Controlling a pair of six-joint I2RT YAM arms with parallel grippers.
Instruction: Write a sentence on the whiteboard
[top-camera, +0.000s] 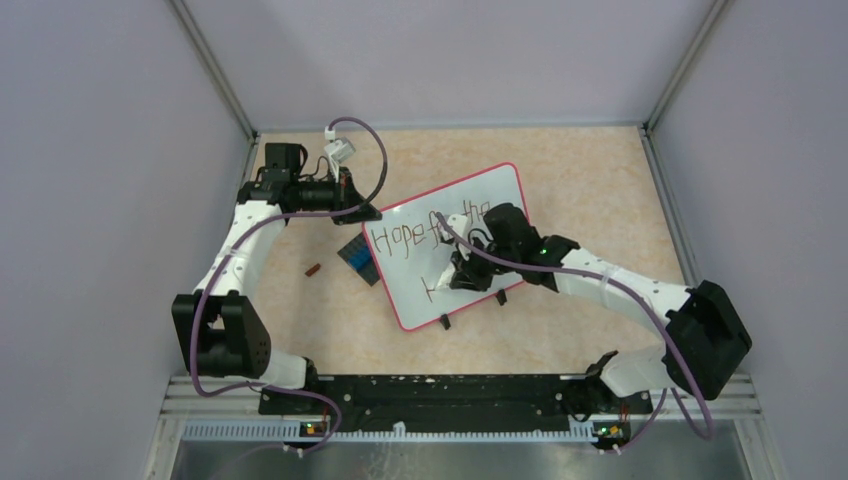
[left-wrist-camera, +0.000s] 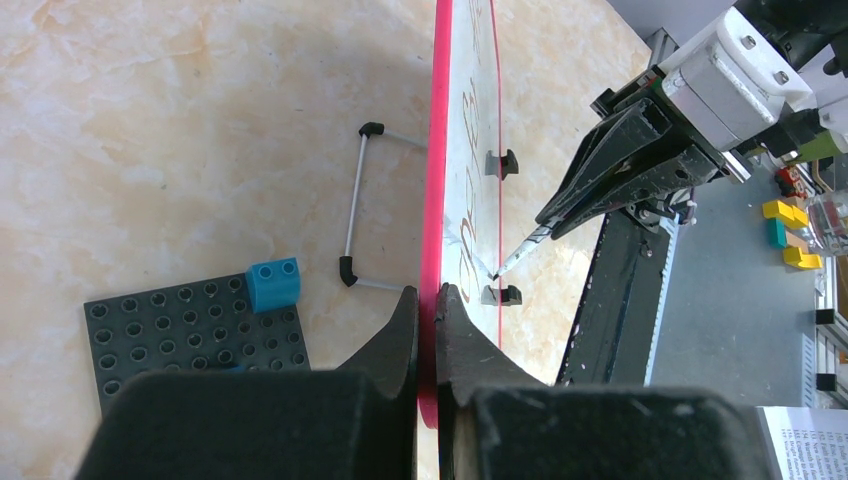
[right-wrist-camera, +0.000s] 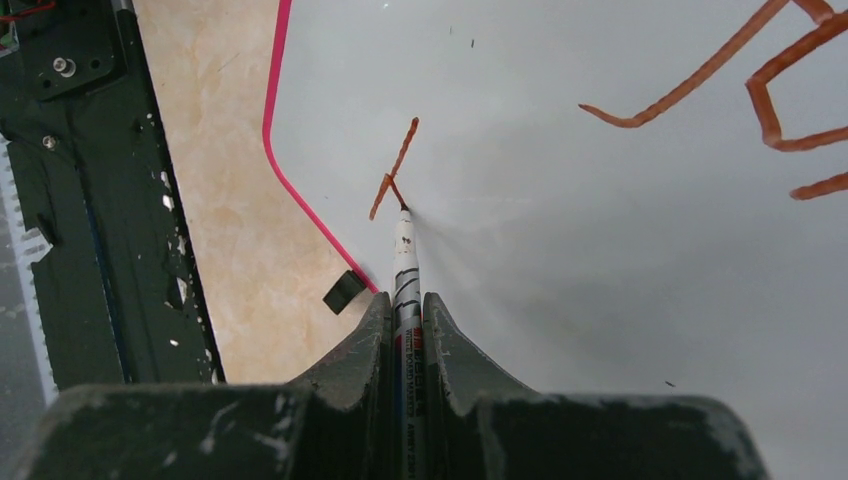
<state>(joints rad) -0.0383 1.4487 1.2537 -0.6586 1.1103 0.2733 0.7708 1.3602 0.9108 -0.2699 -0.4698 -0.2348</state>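
The whiteboard (top-camera: 480, 205), white with a red-pink frame, lies tilted in the middle of the table. The sentence (top-camera: 400, 240) reads "Hope f.. the" in red-brown strokes; my right arm hides part of it. My left gripper (top-camera: 368, 212) is shut on the board's left edge, with one finger on each side of the frame (left-wrist-camera: 437, 150). My right gripper (top-camera: 462, 275) is shut on a white marker (right-wrist-camera: 405, 270). The marker's tip touches the board (right-wrist-camera: 600, 290) at a short crossed stroke (right-wrist-camera: 395, 170) that begins the second line, near the board's lower left corner.
A black studded plate (left-wrist-camera: 190, 330) with a blue brick (left-wrist-camera: 273, 284) lies beside the board's left edge. A wire stand (left-wrist-camera: 355, 210) lies next to it. A small brown piece (top-camera: 313, 269) lies further left. The black base rail (top-camera: 440, 390) runs along the near edge.
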